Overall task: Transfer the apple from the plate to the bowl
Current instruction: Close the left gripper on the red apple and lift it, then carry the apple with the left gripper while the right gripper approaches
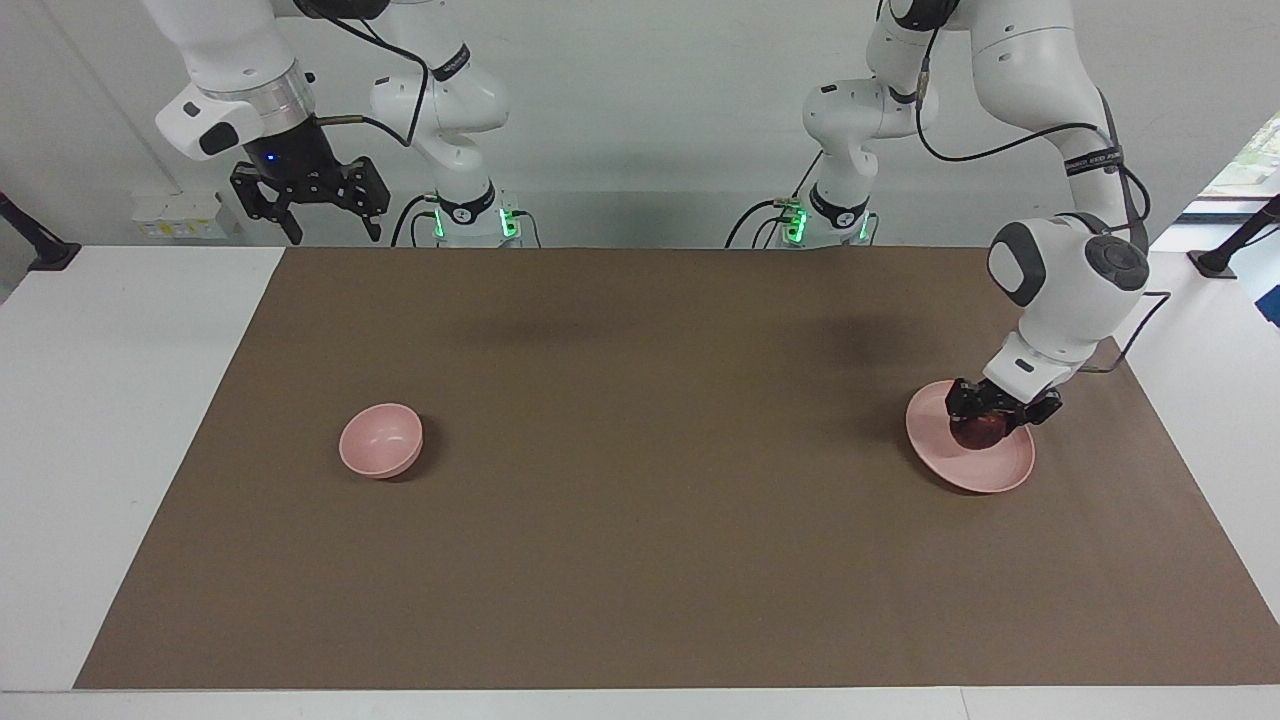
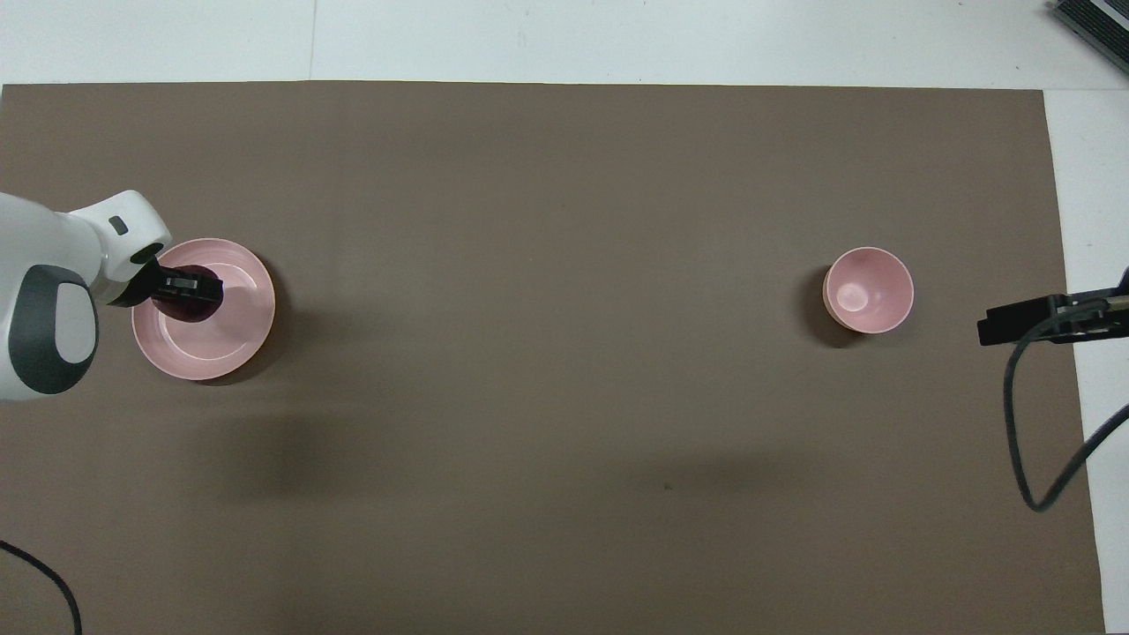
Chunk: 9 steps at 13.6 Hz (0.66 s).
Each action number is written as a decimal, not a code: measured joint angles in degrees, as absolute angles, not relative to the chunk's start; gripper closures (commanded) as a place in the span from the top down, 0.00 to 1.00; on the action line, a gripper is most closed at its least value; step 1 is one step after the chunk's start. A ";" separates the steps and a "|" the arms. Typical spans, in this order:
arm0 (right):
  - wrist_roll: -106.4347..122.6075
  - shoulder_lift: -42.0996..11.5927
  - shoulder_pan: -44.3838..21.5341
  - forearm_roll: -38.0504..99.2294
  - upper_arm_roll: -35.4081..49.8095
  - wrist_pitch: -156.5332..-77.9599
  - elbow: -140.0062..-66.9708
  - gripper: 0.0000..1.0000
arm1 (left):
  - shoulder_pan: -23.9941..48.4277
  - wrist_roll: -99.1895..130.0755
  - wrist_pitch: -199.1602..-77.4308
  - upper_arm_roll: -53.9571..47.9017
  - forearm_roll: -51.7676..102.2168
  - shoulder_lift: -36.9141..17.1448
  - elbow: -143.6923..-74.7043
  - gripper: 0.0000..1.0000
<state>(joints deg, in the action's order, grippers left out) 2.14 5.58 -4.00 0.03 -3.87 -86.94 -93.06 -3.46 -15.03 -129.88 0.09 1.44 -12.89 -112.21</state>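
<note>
left gripper (image 1: 985, 425) down on the pink plate (image 1: 985, 470), fingers closed round the dark red apple (image 1: 978, 432), which sits on the plate. pink bowl (image 1: 380, 440) well apart toward the right arm's end of the worktop (image 1: 640, 560). right gripper (image 1: 310, 205) waits raised, fingers spread.

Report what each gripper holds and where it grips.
The left gripper is down around the apple on the plate, fingers at its sides; a firm hold cannot be told. The right gripper holds nothing.

My two glossy white jointed robot arms (image 1: 1040, 60)

I see black cables (image 1: 1000, 150), grey joint caps (image 1: 1015, 262), black two-finger grippers (image 1: 305, 200), green base lights (image 1: 505, 218).
</note>
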 measured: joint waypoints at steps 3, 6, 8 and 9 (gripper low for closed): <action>2.14 5.58 -4.00 0.03 -3.87 -86.94 -93.06 1.00 | -5.06 -15.02 -129.64 0.17 1.46 -12.86 -109.22 0.00; 5.30 5.56 -3.96 1.24 -3.90 -86.95 -93.23 1.00 | -5.20 -13.27 -128.42 0.02 1.48 -12.82 -106.35 0.00; 10.15 5.53 -3.73 3.60 -4.09 -87.01 -93.79 1.00 | -4.98 -12.00 -124.44 -0.14 1.46 -12.77 -103.73 0.00; 11.18 5.52 -3.45 4.92 -4.11 -87.32 -94.36 1.00 | -4.85 -11.24 -121.21 -0.21 1.41 -12.68 -101.87 0.00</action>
<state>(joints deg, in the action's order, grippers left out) 11.18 5.52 -3.45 4.92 -4.11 -87.32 -94.36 -4.85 -11.24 -121.21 -0.21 1.41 -12.68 -101.87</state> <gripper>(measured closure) 0.000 0.260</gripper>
